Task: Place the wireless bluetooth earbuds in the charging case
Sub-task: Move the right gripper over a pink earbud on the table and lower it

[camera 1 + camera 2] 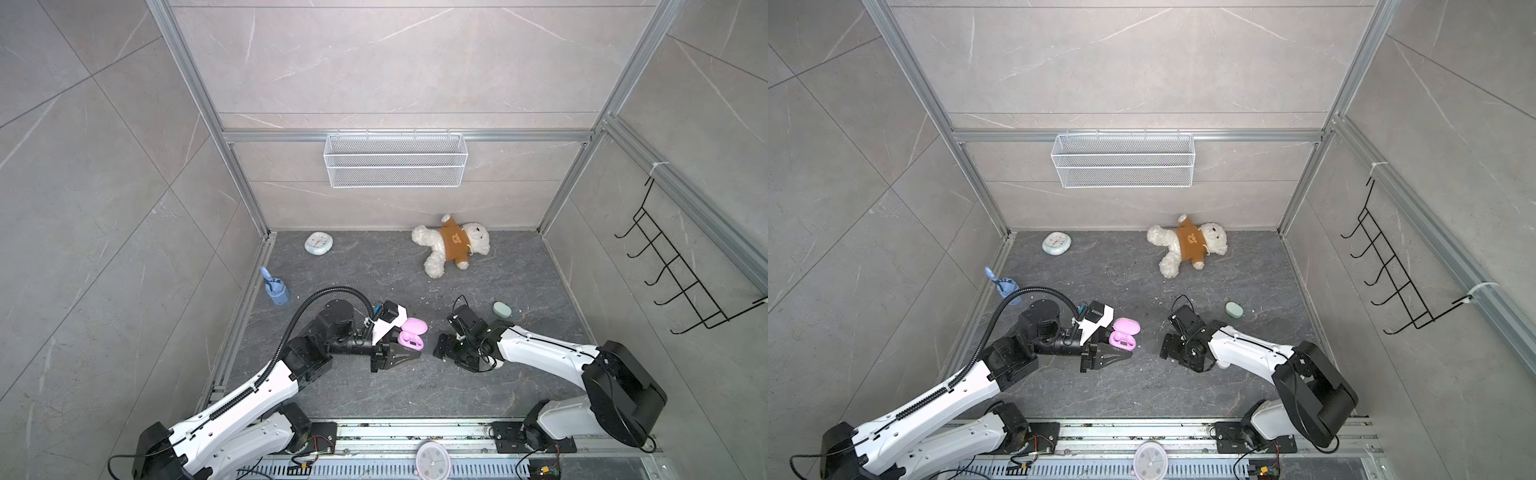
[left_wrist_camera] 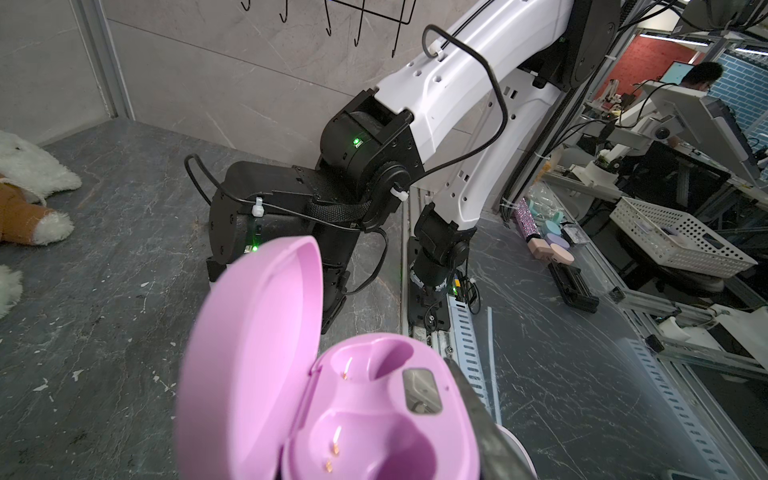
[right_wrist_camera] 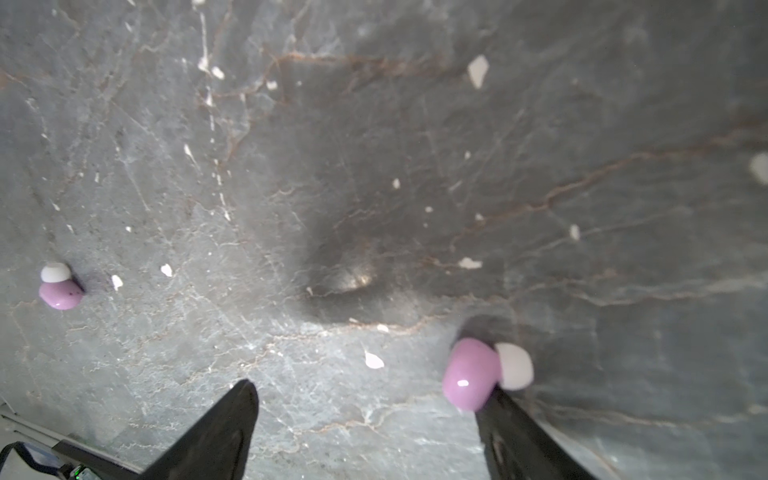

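The pink charging case (image 2: 374, 415) is held off the table, its lid (image 2: 257, 353) swung open and both sockets empty. My left gripper (image 1: 409, 345) is shut on its base; one dark finger (image 2: 494, 440) shows along the case's side, and the lid hides the other. In both top views the case (image 1: 1123, 334) sits at the left arm's tip. My right gripper (image 3: 368, 392) points down at the table, open. A pink earbud (image 3: 469, 374) with a white tip lies against one fingertip (image 3: 498, 411), not between the jaws. A second pink earbud (image 3: 60, 291) lies farther off.
A closed mint case (image 1: 501, 309) lies behind the right arm. A teddy bear (image 1: 451, 243), a small clock (image 1: 318, 243) and a blue bottle (image 1: 275, 289) sit towards the back and left. White crumbs dot the dark table (image 3: 332, 166). A wire basket (image 1: 395, 160) hangs on the back wall.
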